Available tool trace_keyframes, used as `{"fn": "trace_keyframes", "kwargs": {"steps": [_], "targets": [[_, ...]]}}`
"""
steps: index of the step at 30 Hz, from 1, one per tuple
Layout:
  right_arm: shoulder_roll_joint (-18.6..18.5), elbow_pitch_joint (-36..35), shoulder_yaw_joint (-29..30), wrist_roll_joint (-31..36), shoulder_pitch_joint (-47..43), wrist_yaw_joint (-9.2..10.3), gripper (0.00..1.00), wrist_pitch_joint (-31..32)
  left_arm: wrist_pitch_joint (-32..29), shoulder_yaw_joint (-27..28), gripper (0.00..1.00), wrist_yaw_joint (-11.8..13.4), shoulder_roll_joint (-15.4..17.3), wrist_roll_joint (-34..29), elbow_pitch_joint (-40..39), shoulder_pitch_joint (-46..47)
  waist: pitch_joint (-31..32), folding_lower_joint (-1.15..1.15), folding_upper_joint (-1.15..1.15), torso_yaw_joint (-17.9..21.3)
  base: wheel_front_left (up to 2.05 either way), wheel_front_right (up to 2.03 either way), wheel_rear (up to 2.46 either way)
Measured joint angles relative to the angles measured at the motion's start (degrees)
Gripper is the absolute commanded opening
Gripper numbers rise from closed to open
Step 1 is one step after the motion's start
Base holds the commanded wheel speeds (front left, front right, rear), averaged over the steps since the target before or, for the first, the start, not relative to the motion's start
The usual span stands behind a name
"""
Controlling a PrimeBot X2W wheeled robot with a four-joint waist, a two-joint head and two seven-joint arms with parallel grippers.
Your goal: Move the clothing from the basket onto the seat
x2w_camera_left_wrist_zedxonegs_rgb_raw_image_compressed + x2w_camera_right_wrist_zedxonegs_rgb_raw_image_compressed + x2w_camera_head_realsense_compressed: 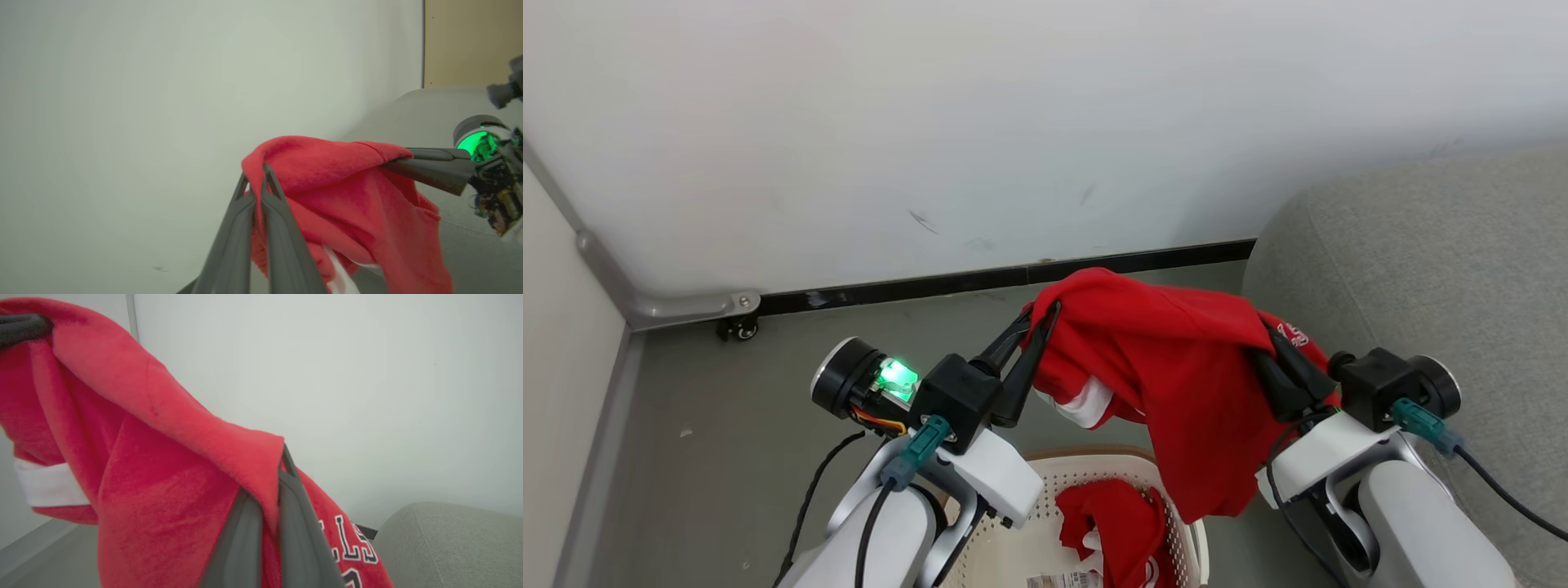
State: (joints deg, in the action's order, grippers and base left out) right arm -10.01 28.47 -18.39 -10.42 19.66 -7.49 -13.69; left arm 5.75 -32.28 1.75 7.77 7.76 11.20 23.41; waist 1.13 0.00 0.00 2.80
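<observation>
A bright red garment (pixel 1168 359) with white trim hangs stretched between both grippers, above the basket (pixel 1021 539). My left gripper (pixel 1045 314) is shut on its left edge, and my right gripper (pixel 1267 336) is shut on its right edge near white lettering. In the left wrist view the left gripper (pixel 255 179) pinches the red garment (pixel 347 192), with the right gripper (pixel 392 161) at the far side. In the right wrist view the right gripper (pixel 282 457) clamps a fold of the garment (pixel 163 457). More red clothing (pixel 1119 523) lies in the cream perforated basket. The grey seat (pixel 1437 269) stands to the right.
A white wall (pixel 1013 122) with a black baseboard (pixel 980 282) runs behind. Grey floor (pixel 727 408) lies to the left, with a small caster (pixel 739 329) and a metal rail at the corner. Cables trail from both wrists.
</observation>
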Motion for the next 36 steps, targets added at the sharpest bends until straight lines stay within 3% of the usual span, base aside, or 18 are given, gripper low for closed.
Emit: {"fn": "trace_keyframes", "kwargs": {"steps": [2, 3, 4, 6, 7, 8, 9, 19, 36], "targets": [[-0.1, -0.7, 0.4, -0.4, 0.0, 0.00, 0.00, 0.0, 0.4, 0.2, 0.06, -0.3, -0.5, 1.2, 0.3, -0.3, -0.1, 0.00, 0.00, 0.5, 0.00, 0.00, 0.00], [-0.2, -0.9, 0.4, -0.4, 0.0, 0.00, 0.00, -0.1, 0.6, 0.5, 0.29, -0.4, -0.8, 2.2, 0.3, -0.4, -0.1, 0.00, 0.00, 0.7, 0.00, 0.00, 0.00], [-0.4, -1.1, 0.5, -0.4, 0.0, 0.00, 0.00, -0.1, 0.6, 0.7, 0.29, -0.9, -1.2, 3.3, 0.4, -0.6, -0.1, 0.00, 0.00, 1.0, 0.00, 0.00, 0.00], [-1.0, -1.5, 0.7, -0.5, 0.0, 0.00, 0.00, -0.1, 0.7, 0.8, 0.40, -1.5, -1.4, 4.5, 0.4, -0.9, -0.2, 0.00, 0.00, 1.4, 0.00, 0.00, 0.00], [-1.3, -1.7, 0.8, -0.5, -0.1, 0.00, 0.00, -0.1, 0.8, 0.9, 0.58, -2.0, -1.5, 5.1, 0.4, -1.0, -0.3, 0.00, 0.00, 1.6, 0.00, 0.00, 0.00], [-1.6, -1.9, 0.9, -0.5, -0.1, 0.00, 0.00, -0.1, 0.9, 1.1, 0.94, -2.4, -1.6, 5.8, 0.4, -1.0, -0.3, 0.00, 0.00, 1.8, 0.00, 0.00, 0.00], [-1.8, -2.1, 1.0, -0.6, -0.2, 0.00, 0.00, -0.1, 0.9, 1.2, 1.00, -2.8, -1.6, 6.4, 0.5, -1.0, -0.4, 0.00, 0.00, 2.0, 0.00, 0.00, 0.00], [-4.4, -2.7, 3.3, -1.3, -0.9, 0.00, 0.00, 0.2, 1.3, 0.6, 1.00, -7.1, -1.2, 9.9, 0.4, -1.0, -0.8, 0.00, 0.00, 3.7, 0.00, 0.00, 0.00], [-7.0, -4.1, 8.8, -1.8, -3.0, 0.00, 0.00, 1.5, 1.3, -3.3, 1.00, -8.3, -0.3, 12.4, 0.3, -1.0, -1.2, 0.00, 0.00, 6.8, 0.00, 0.00, 0.00]]}}
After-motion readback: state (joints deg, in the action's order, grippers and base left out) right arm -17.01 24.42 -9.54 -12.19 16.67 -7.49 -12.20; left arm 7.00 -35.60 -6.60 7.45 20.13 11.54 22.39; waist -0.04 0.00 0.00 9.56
